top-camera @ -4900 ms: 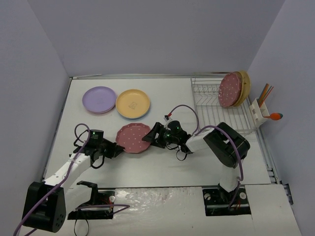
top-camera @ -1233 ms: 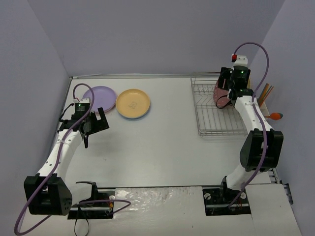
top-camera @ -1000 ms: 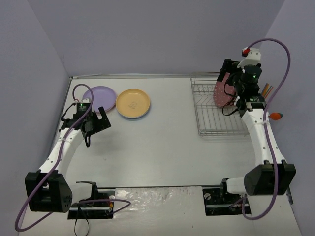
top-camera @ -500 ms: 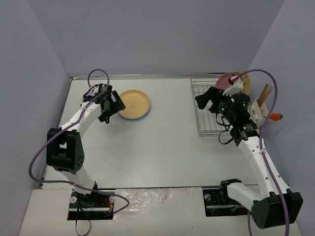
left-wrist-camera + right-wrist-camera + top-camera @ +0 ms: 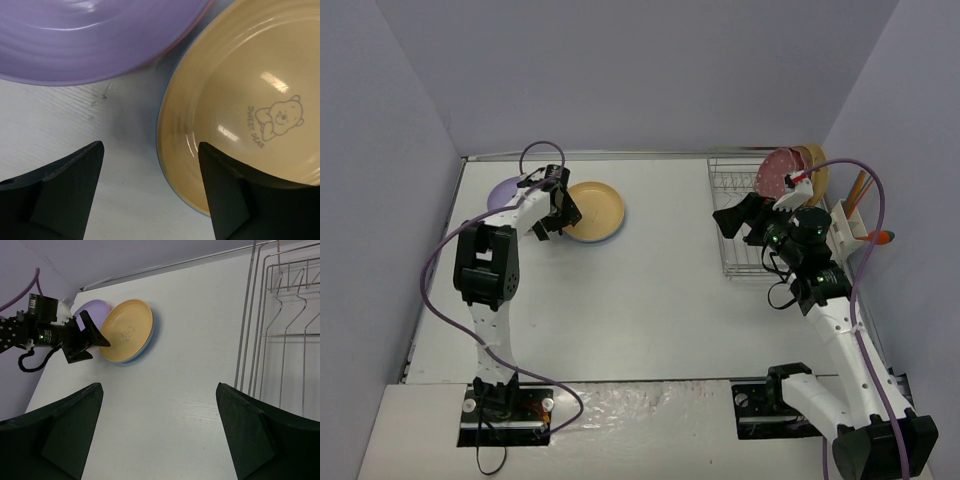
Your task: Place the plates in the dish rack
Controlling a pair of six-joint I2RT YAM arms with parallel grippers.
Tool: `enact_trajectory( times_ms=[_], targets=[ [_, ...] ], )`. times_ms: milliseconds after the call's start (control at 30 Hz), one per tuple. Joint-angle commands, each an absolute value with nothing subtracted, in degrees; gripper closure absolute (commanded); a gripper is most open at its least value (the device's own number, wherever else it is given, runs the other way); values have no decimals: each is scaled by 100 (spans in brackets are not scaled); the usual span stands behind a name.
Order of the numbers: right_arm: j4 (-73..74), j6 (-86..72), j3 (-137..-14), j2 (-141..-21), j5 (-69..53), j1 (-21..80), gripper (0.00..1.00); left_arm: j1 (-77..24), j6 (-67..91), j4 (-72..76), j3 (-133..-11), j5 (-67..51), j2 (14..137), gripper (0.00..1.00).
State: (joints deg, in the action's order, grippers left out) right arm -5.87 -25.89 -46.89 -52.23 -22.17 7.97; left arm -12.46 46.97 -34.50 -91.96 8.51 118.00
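Observation:
A yellow-orange plate with a bear print lies on top of a blue plate, next to a lilac plate. My left gripper is open and straddles the yellow plate's left rim: one finger over the plate, the other over bare table. In the dish rack stand a pink dotted plate and tan plates behind it. My right gripper hangs open and empty above the rack's left edge.
A white utensil caddy with orange-handled utensils sits on the rack's right side. Rack wires fill the right of the right wrist view. Walls close the table on three sides. My left arm runs along the table's left part.
My left arm has swung from left of the plates up to the yellow plate's rim, its jaws opened wide and now starting to close. My right gripper has left the pink plate in the rack and drawn back leftward.

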Motion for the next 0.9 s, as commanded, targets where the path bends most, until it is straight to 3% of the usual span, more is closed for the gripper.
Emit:
enact_trajectory(
  times_ms=[0,200,533,867],
  targets=[
    [-1028,-2538,-4720,-5169,-2399,835,7,-1484,4772,-3663,-9502,1123,11707,33],
    [-1021,-2550,-4746,-5232,-2436,835,7,-1886,4880,-3609,-8719,1209,11419,40],
    [-1029,-2540,-4685,-5297,-2451,835,7,-2441,5326,-3320,-6660,960,10300,43],
    [-1028,-2472,-4685,-5335,-2529,835,7,-2192,4386,-3910,-7157,1649,9335,43]
  ],
)
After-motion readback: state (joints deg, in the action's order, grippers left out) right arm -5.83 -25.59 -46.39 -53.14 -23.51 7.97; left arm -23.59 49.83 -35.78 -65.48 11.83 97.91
